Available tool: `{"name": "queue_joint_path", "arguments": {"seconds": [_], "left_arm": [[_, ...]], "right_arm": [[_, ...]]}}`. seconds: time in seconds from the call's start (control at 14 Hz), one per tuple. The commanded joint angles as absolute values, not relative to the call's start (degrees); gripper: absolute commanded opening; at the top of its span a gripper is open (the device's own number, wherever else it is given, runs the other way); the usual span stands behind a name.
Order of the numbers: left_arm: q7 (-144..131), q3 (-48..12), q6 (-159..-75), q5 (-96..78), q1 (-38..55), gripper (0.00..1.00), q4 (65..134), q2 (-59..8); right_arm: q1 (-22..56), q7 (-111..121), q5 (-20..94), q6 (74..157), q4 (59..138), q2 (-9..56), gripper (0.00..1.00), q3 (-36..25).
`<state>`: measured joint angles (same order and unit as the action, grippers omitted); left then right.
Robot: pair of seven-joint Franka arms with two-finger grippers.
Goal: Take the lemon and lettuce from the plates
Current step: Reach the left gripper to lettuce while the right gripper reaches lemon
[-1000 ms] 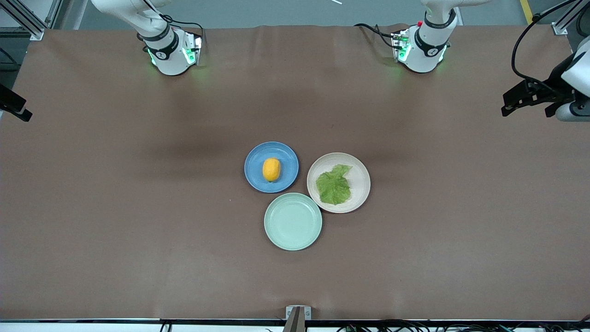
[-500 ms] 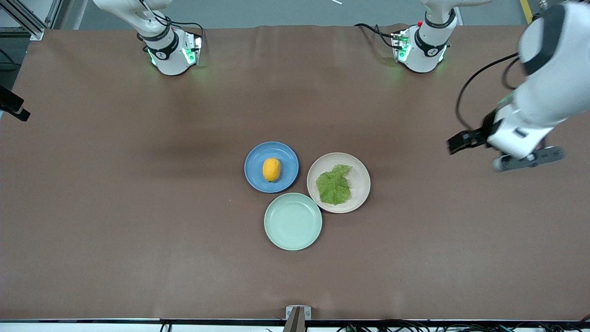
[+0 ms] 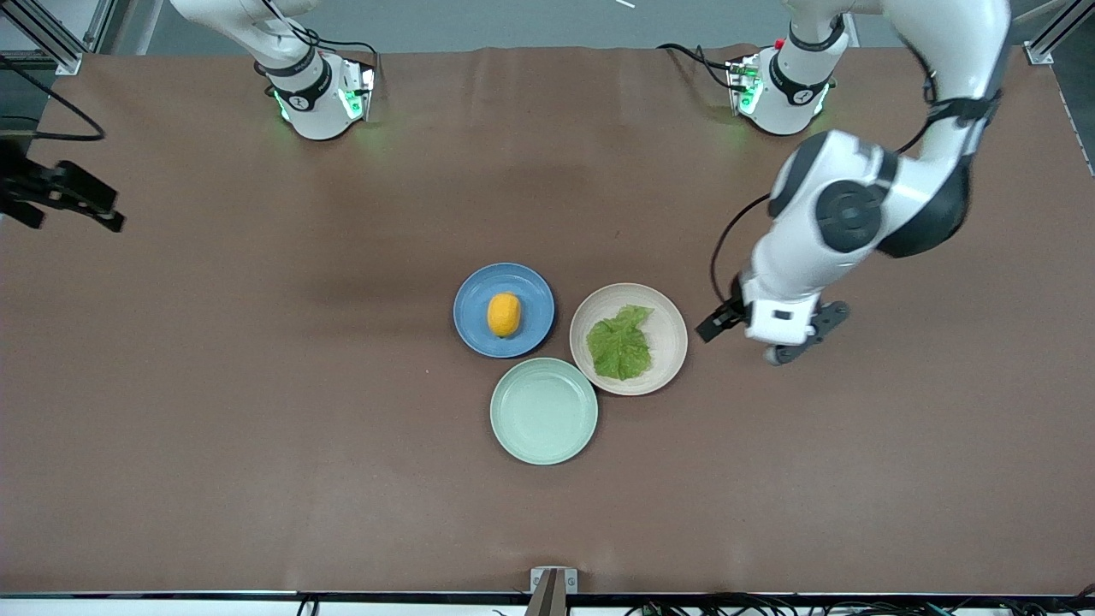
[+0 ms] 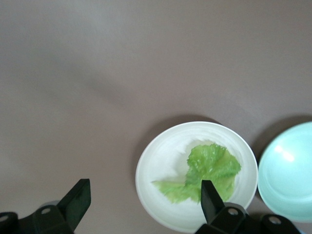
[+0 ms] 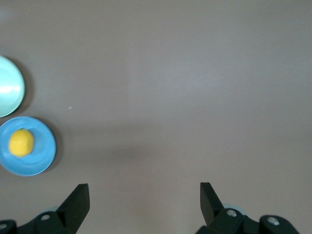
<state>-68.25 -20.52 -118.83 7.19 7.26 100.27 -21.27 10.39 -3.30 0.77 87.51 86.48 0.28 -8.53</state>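
Note:
The lemon [image 3: 504, 314] lies on the blue plate [image 3: 475, 295]. The lettuce [image 3: 619, 346] lies flat on the beige-pink plate [image 3: 669, 338] beside it. My left gripper [image 3: 780, 336] hangs open and empty over the table just beside the beige-pink plate, toward the left arm's end. In the left wrist view its open gripper [image 4: 144, 201] frames the plate's rim [image 4: 158, 161] and the lettuce [image 4: 209, 168]. My right gripper [image 3: 64, 198] is open and empty over bare table at the right arm's end. The right wrist view [image 5: 144, 202] shows the lemon [image 5: 21, 142] on the blue plate [image 5: 43, 157], well away.
An empty mint-green plate [image 3: 543, 411] sits nearer the front camera, touching both other plates; it also shows in the left wrist view [image 4: 287, 170] and the right wrist view [image 5: 7, 87]. Brown cloth covers the table all round.
My left arm has swung in from the table's edge to beside the beige-pink plate. My right gripper has moved in a little from the edge. The plates, lemon and lettuce are unmoved.

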Motion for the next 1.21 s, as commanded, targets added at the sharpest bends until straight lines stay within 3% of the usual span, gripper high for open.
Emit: {"name": "queue_joint_path", "arguments": {"seconds": [0.0,0.43,0.86,1.07,1.14], "left_arm": [[-79.69,-20.65,-120.41,13.87,10.19,0.99,97.3,-28.36],[-98.76,-20.48,-128.21,13.89,14.24,0.89,96.24,-35.41],[-112.94,-20.48,-131.57,12.32,14.33,0.82,95.45,-40.34],[-116.18,-20.3,-132.63,9.76,14.76,0.79,95.18,-41.04],[-116.45,-20.39,-132.63,9.84,14.77,0.73,95.36,-41.04]], "right_arm": [[15.27,-6.23,2.9,89.38,86.75,3.6,1.0,-8.7],[32.24,-29.33,4.48,102.28,89.29,15.01,1.0,-8.7],[38.4,-31.98,12.82,118.89,91.05,27.84,1.0,-8.7],[41.21,-34.01,12.83,122.07,91.23,32.07,1.0,-8.79],[42.09,-34.01,12.83,123.12,91.23,33.56,1.0,-8.79]]}}
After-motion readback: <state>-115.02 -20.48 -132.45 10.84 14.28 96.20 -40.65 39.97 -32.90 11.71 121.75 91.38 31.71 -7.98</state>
